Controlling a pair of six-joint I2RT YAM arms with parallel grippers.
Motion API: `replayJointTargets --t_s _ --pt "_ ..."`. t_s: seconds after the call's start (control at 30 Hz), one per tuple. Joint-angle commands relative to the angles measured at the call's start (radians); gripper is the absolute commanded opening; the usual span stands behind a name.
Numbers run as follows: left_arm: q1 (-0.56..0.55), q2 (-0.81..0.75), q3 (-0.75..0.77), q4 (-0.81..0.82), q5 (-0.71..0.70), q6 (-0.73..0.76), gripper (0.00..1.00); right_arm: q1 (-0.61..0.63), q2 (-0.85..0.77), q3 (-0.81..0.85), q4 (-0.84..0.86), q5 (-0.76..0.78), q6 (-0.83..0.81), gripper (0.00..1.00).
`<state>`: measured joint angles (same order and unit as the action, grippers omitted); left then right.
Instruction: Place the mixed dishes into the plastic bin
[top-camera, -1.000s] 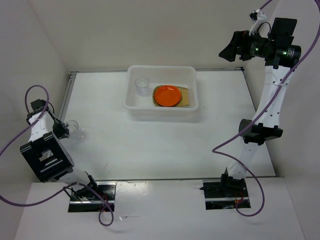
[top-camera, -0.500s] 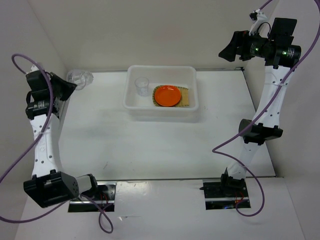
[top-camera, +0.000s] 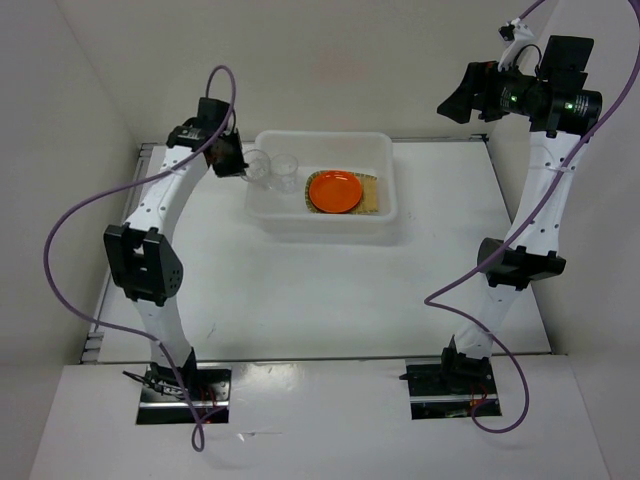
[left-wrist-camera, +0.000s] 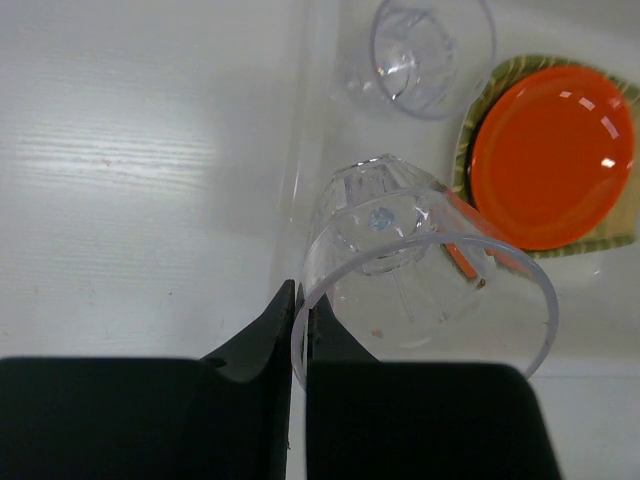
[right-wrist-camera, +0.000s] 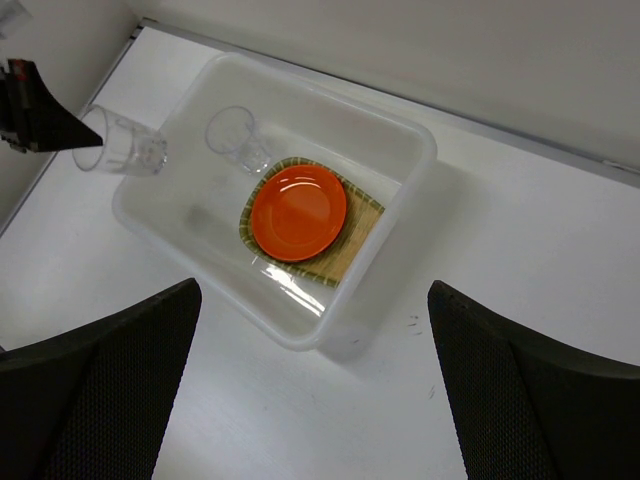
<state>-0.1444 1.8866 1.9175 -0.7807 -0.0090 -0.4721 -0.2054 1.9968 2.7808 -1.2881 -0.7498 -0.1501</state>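
The plastic bin (top-camera: 325, 137) stands at the table's far middle. Inside it an orange plate (top-camera: 335, 191) rests on the woven bamboo tray (top-camera: 373, 196), with a clear cup (top-camera: 285, 172) upright to their left. My left gripper (top-camera: 240, 165) is shut on the rim of a second clear cup (top-camera: 257, 168), held tilted over the bin's left wall. In the left wrist view the gripper (left-wrist-camera: 298, 320) pinches that cup (left-wrist-camera: 420, 270) above the bin's floor, near the plate (left-wrist-camera: 550, 155). My right gripper (top-camera: 460, 100) hangs open high over the far right, empty (right-wrist-camera: 313, 300).
White walls close in the table on the left, back and right. In the right wrist view the bin (right-wrist-camera: 420, 150) lies below and left, with bare table to its right and in front. The right arm's elbow (top-camera: 515, 265) leans over the table's right edge.
My left arm has swung the clear cup from the table's near left, past the far-left corner, to over the bin's left wall. The right arm has not moved.
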Motion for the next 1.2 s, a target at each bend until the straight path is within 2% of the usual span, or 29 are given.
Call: replayJointTargets --t_s 0.0,0.1,0.3,0.47,0.83,1.03,1.17 --pt "-0.032 0.018 0.093 -0.084 -0.118 0.069 0.00 0.006 -0.030 0.009 -0.005 -0.010 0.011 0.99" --pt "-0.053 0.087 0.150 -0.143 -0.160 0.081 0.00 0.006 -0.030 0.010 -0.005 -0.010 0.011 0.99" --pt "-0.115 0.163 0.150 -0.155 -0.227 0.092 0.00 0.006 -0.030 0.010 -0.005 -0.010 0.011 0.99" --pt "-0.136 0.201 0.141 -0.114 -0.172 0.073 0.00 0.006 -0.030 0.010 -0.005 -0.010 0.011 0.99" --pt "-0.155 0.308 0.141 -0.083 -0.143 0.055 0.00 0.006 -0.039 0.010 -0.005 0.010 0.011 0.99" --pt "-0.155 0.328 0.150 -0.074 -0.134 0.046 0.12 0.006 -0.049 0.010 -0.005 0.021 0.011 0.99" --pt "-0.155 0.339 0.204 -0.094 -0.134 0.046 0.31 0.006 -0.049 0.010 -0.005 0.030 0.011 0.99"
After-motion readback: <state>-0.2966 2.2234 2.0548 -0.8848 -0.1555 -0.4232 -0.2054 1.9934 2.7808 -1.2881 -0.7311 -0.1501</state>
